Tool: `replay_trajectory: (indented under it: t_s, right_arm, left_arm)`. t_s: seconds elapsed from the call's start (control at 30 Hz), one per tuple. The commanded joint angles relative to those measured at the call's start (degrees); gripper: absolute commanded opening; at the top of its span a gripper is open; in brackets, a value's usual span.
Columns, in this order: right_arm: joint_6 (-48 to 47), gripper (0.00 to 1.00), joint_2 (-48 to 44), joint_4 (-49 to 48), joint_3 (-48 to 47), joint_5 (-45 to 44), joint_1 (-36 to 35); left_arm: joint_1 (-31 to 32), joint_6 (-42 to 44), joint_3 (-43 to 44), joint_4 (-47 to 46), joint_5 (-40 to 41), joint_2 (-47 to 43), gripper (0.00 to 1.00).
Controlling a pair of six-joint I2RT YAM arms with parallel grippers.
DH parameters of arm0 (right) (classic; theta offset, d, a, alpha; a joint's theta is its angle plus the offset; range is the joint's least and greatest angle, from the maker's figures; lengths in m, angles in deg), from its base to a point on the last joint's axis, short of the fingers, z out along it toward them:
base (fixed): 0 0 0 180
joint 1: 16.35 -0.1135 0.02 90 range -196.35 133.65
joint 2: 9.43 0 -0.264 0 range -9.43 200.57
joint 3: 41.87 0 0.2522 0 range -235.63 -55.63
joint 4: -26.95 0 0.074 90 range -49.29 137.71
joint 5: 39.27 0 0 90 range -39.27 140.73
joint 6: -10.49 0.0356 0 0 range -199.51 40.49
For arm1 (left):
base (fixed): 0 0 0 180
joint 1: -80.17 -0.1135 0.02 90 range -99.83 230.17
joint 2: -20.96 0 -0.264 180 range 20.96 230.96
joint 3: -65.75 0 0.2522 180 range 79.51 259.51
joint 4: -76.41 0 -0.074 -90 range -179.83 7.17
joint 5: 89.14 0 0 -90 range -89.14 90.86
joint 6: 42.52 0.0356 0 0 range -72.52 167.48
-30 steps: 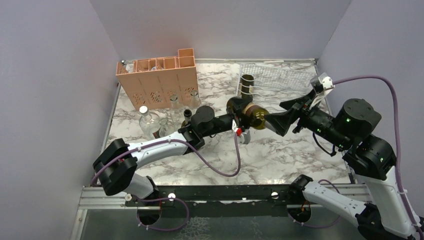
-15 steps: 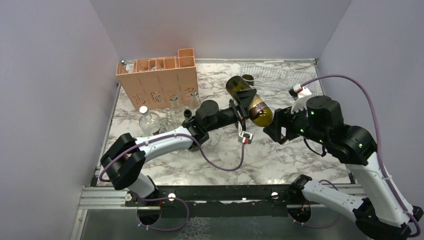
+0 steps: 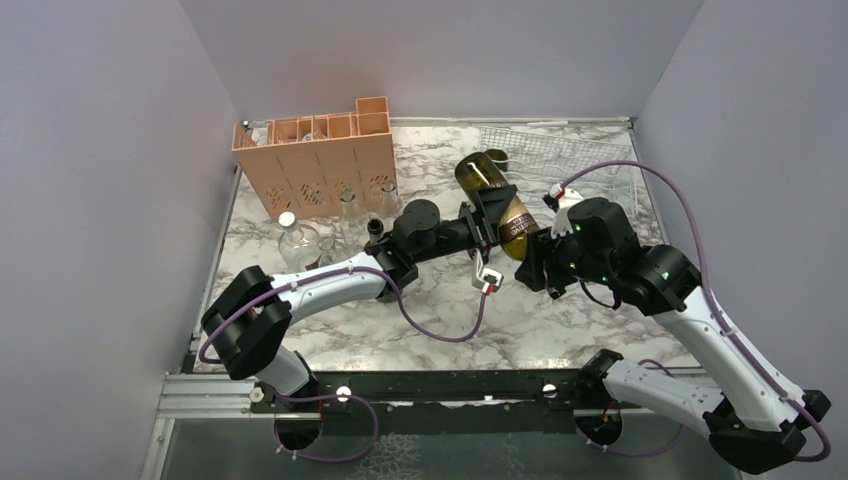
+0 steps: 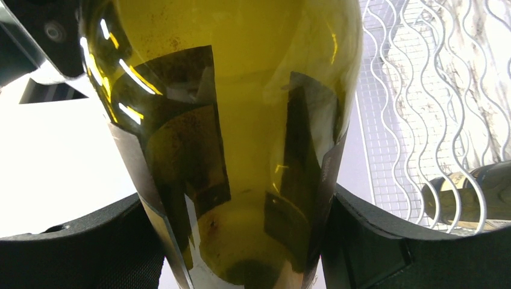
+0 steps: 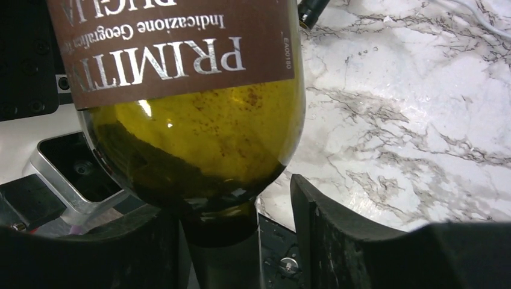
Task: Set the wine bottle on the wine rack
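The wine bottle (image 3: pixel 497 195) is olive-green glass with a brown label, held in the air over mid-table, base toward the back and neck toward the front right. My left gripper (image 3: pixel 490 215) is shut on its body; both pads press the glass in the left wrist view (image 4: pixel 241 211). My right gripper (image 3: pixel 535 258) is open around the neck below the shoulder (image 5: pixel 229 229); a gap shows between the neck and the right finger (image 5: pixel 337 229). The white wire wine rack (image 3: pixel 560 150) lies at the back right, beyond the bottle, and also shows in the left wrist view (image 4: pixel 410 120).
A second dark bottle (image 3: pixel 495 158) lies on the rack's left end (image 4: pixel 476 192). A peach-orange crate (image 3: pixel 320 165) stands at the back left. Clear glass bottles (image 3: pixel 290 235) and a small dark one (image 3: pixel 375 228) stand in front of the crate, beside my left arm.
The bottle has swung from lying across the table to pointing its base at the back. My right arm has dropped, its jaws now around the neck.
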Motion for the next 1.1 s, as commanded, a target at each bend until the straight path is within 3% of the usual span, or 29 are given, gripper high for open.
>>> replay_trajectory:
  t_s: [0.0, 0.13, 0.27, 0.43, 0.47, 0.53, 0.57, 0.8, 0.97, 1.07]
  right_arm:
    - [0.29, 0.54, 0.27, -3.57, 1.63, 0.53, -0.21]
    - [0.38, 0.37, 0.24, -4.50, 2.53, 0.96, -0.26]
    - [0.33, 0.03, -0.06, -5.40, 2.87, 0.14, -0.23]
    - [0.43, 0.01, -0.96, -6.88, 2.22, -2.57, -0.24]
    - [0.46, 0.01, -1.21, -7.27, 1.98, -3.15, -0.26]
    - [0.60, 0.01, -1.84, -8.24, 1.69, -4.20, -0.19]
    - [0.89, 0.01, -2.12, -8.78, 1.59, -4.92, -0.25]
    - [4.73, 0.01, -1.54, -7.99, 2.19, -15.44, -0.26]
    - [8.43, 0.01, -1.16, -6.20, 3.58, -19.85, -0.26]
    - [9.50, 0.01, -1.43, -5.88, 5.51, -17.84, -0.24]
  left_arm:
    - [0.05, 0.39, 2.22, -5.17, -1.41, -1.50, 0.00]
    - [0.05, -1.20, 2.69, -4.18, -0.49, -1.61, 0.00]
    - [0.07, -3.21, 3.05, -3.32, 0.17, -1.68, 0.00]
    - [0.12, -6.21, 2.64, -2.99, 0.33, -2.41, 0.03]
    - [0.08, -6.51, 2.47, -2.99, 0.58, -2.40, 0.23]
    - [0.25, -6.27, 2.20, -2.94, 2.10, -2.32, 0.84]
    - [0.58, -5.98, 2.08, -2.96, 3.20, -2.15, 0.97]
    - [2.28, -10.47, 0.84, -2.89, 7.98, -2.71, 0.99]
    - [2.49, -23.53, 0.18, -2.99, 10.28, -5.89, 0.99]
    - [2.47, -33.80, 0.17, -3.11, 17.81, -7.52, 0.99]
